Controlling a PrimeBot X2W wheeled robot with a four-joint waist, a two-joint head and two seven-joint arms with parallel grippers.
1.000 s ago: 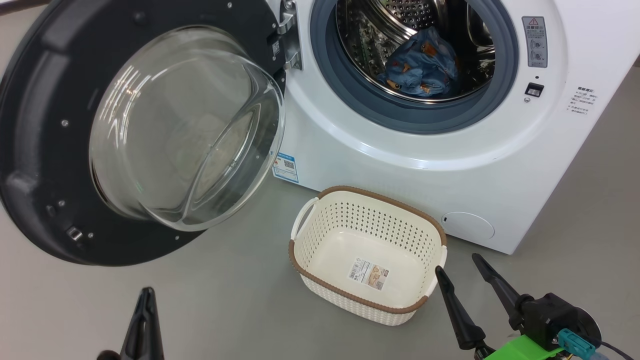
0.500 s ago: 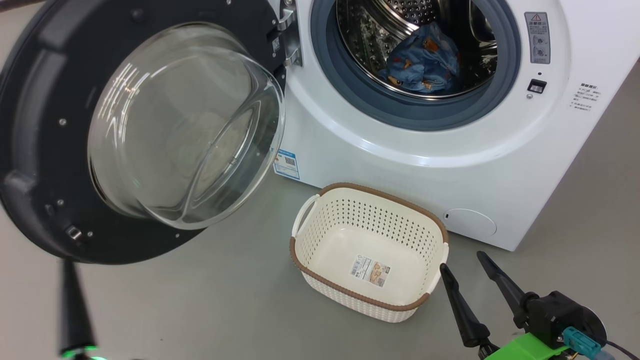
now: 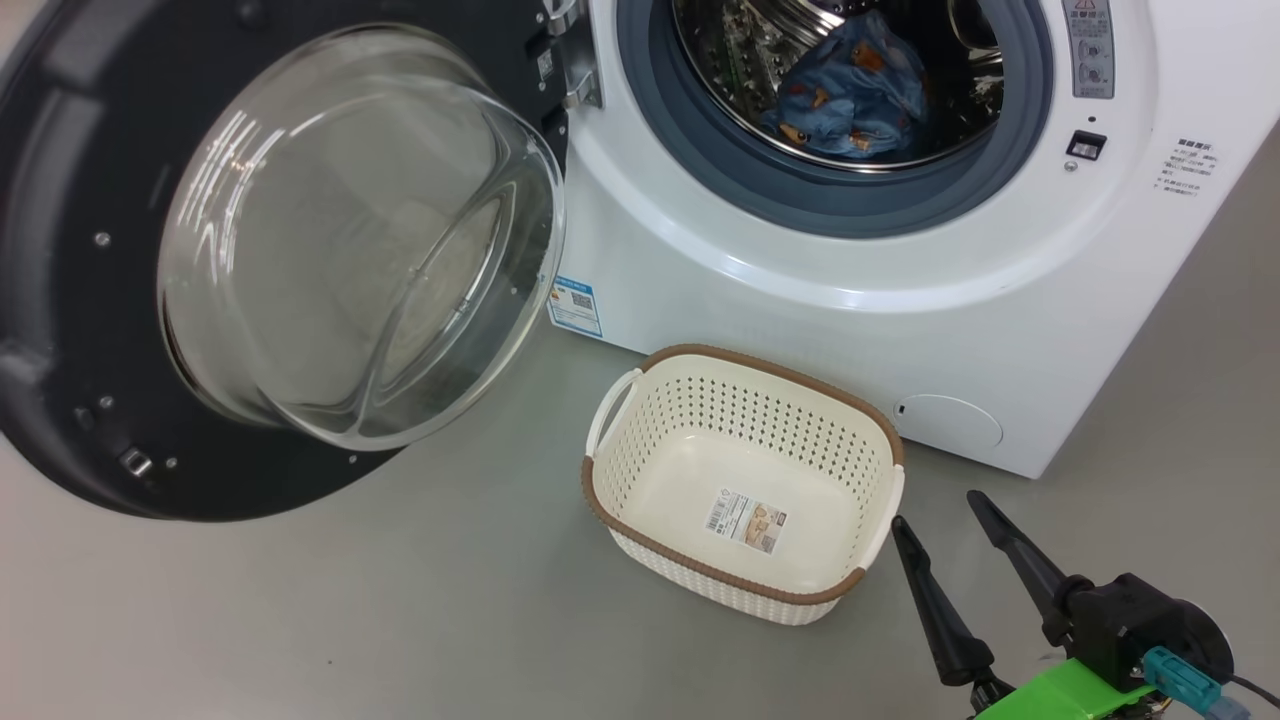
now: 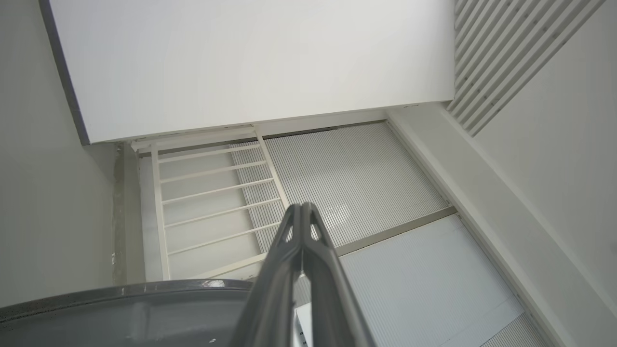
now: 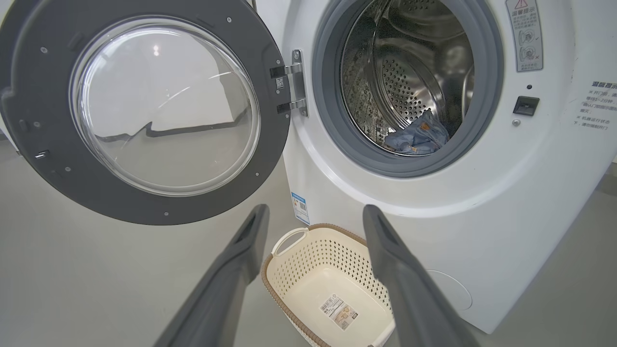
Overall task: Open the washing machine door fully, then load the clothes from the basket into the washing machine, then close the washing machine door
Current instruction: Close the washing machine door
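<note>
The washing machine (image 3: 800, 330) occupies the head view from 12 to 3 o'clock and stands on a grey floor (image 3: 400, 600). Its steel drum (image 3: 740, 50) is exposed inside the grey-blue rubber ring (image 3: 700, 170). A blue sticker (image 3: 573, 305) sits on the front panel at the lower left corner.

The washing machine door (image 3: 60, 250) hangs wide open at 9 to 10 o'clock, hinged at the machine's left side. Its clear glass bowl (image 3: 350, 240) bulges toward the camera.

The basket (image 3: 760, 410) stands upright on the floor at 5 o'clock, just in front of the machine. Whether the two touch cannot be told. A label (image 3: 745, 520) lies on its floor.

The clothes (image 3: 850, 95), light blue with orange-brown figures, lie bunched in the bottom of the drum at 1 o'clock.

The right gripper (image 3: 935, 510) hangs at 4 o'clock, just beside the basket's right end. Its fingers are spread wide and hold nothing.

The left gripper (image 4: 302, 208), in the left wrist view, has its fingers pressed together with nothing between them. It points at pale wall panels.
</note>
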